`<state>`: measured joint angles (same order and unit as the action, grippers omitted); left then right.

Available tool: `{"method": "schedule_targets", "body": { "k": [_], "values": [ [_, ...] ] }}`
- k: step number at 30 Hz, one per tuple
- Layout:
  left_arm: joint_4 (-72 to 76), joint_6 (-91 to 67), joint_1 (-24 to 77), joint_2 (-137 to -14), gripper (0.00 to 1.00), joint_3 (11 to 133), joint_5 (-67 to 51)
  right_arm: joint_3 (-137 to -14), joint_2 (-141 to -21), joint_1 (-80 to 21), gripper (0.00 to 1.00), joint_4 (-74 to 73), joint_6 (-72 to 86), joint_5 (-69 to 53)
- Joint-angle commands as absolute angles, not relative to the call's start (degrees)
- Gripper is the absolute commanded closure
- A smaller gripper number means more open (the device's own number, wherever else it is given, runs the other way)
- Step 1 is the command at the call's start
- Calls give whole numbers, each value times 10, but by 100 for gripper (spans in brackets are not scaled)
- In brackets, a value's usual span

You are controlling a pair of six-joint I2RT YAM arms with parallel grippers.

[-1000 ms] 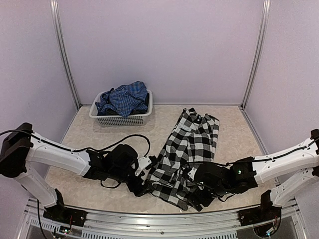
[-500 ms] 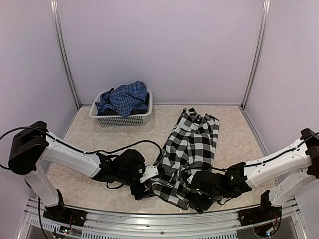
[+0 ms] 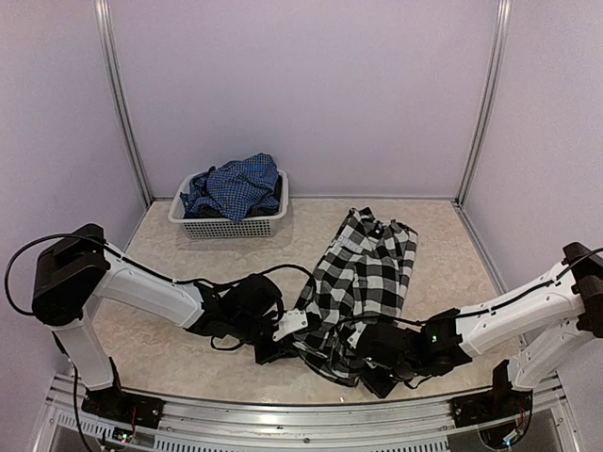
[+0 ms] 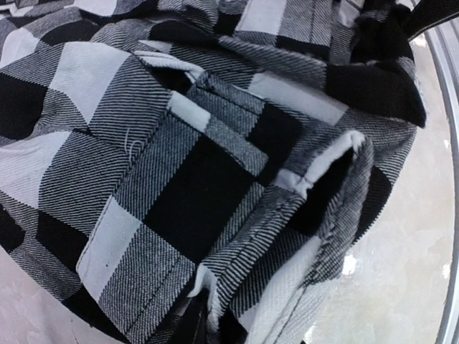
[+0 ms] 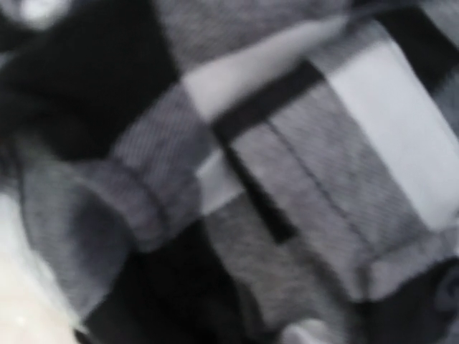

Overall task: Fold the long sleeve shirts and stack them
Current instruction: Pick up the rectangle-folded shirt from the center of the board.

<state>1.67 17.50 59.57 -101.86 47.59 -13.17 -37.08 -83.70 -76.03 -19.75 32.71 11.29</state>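
You see the black-and-white checked shirt filling nearly the whole frame. It lies rumpled, with stitched hems crossing it and a folded edge raised right of centre. The pale marbled table shows at lower right, with a metal rail along the right edge.

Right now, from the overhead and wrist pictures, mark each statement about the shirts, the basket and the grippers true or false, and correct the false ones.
1. The blue shirt lies in the white basket. True.
2. The black-and-white shirt hangs over the basket's rim. False: it lies on the table, to the right of the basket and apart from it.
3. The left gripper and the right gripper are both at the black-and-white shirt's near end. True.
4. The black-and-white shirt is folded into a neat square. False: it lies long and rumpled.
5. The basket stands at the table's near right corner. False: it stands far left, by the back wall.
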Motion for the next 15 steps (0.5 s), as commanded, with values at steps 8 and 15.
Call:
{"method": "schedule_targets", "body": {
  "k": [8,15],
  "values": [
    [-114,132,654,-983,100,498,-179,-344,-773,-793,100,-191,337,-13],
    [-259,117,651,-956,100,554,-201,-347,-624,-788,100,-236,362,-42]
  ]
}}
